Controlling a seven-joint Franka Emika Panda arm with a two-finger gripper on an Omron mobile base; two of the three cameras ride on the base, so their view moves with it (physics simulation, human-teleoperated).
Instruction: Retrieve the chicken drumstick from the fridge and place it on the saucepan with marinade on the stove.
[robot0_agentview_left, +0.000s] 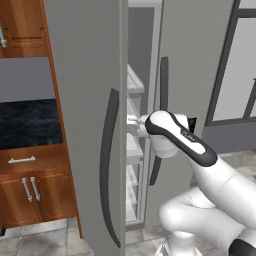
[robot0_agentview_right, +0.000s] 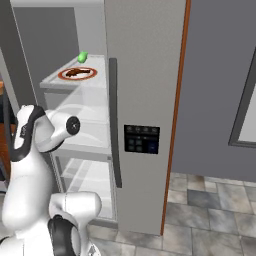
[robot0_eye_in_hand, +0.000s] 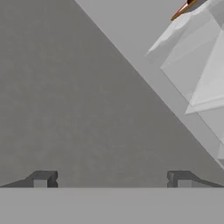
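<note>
In the right base view the arm's wrist is seen low at the left, reaching into the open fridge (robot0_agentview_right: 145, 60) at a middle shelf. Above and to its right, on the top visible shelf, the white red-rimmed plate (robot0_agentview_right: 77, 73) is set with the chicken drumstick (robot0_agentview_right: 79, 72) lying on it — long axis roughly left to right — and a small green ball (robot0_agentview_right: 82, 57) just behind. In the hand view the gripper (robot0_eye_in_hand: 112, 179) is shown with its fingertips spread wide, nothing between them, facing a grey inner wall. The drumstick is judged to lie upward from the hand — a raise is called for.
</note>
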